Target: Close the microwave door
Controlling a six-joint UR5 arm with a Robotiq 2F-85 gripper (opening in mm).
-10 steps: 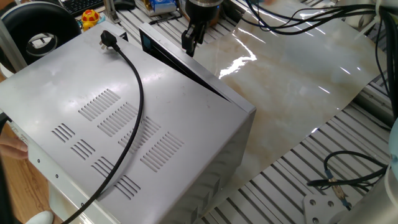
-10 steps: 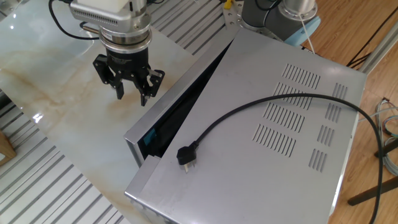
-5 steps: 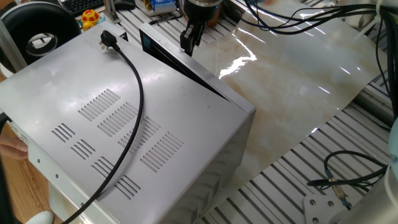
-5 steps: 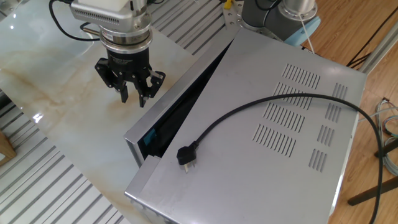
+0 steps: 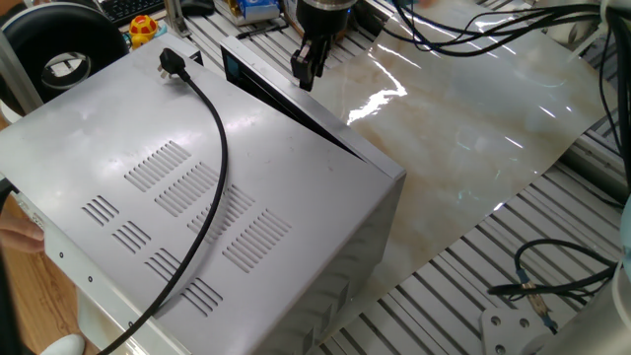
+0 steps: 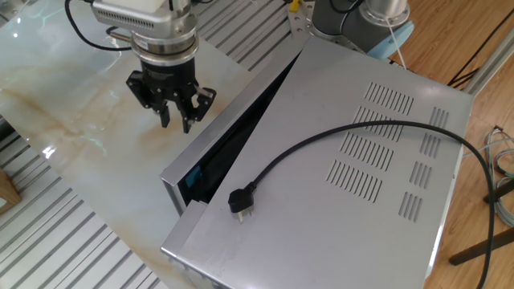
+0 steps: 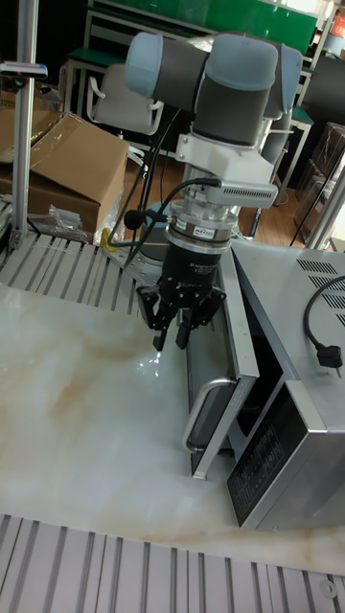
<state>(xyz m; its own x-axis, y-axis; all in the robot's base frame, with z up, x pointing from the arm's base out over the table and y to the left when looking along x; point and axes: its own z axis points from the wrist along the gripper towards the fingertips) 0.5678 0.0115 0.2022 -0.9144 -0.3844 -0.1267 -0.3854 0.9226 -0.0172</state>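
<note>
Two views are brightly lit from overhead, the tall fixed view is dimmer, and the glossy marble tabletop (image 5: 463, 108) throws back hard white streaks of glare in one fixed view and a small bright sparkle below the gripper (image 7: 171, 341) in the tall fixed view. Shadows are soft and faint, and the brushed top of the microwave (image 6: 337, 160) carries only a dull sheen. Focus is sharp on the table, while the clutter behind it is slightly soft.
</note>
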